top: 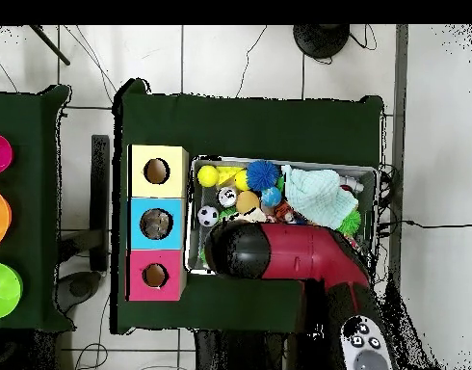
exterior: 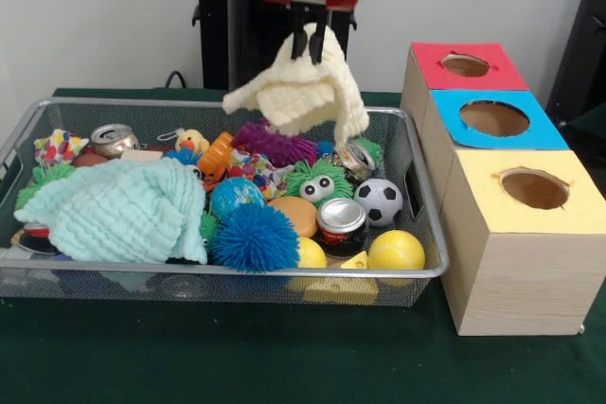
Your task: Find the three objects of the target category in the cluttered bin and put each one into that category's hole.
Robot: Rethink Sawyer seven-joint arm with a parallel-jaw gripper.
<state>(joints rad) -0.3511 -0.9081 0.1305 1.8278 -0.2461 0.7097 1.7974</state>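
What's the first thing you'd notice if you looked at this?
A pale yellow cloth dangling from the robot's gripper above the wire basket. The basket is full of bright toys, like a spiky blue ball. Beside it stand three boxes with holes on top: red, blue and yellow.

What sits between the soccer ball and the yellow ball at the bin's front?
In the front view, a red can stands between the soccer ball and yellow ball, slightly left.
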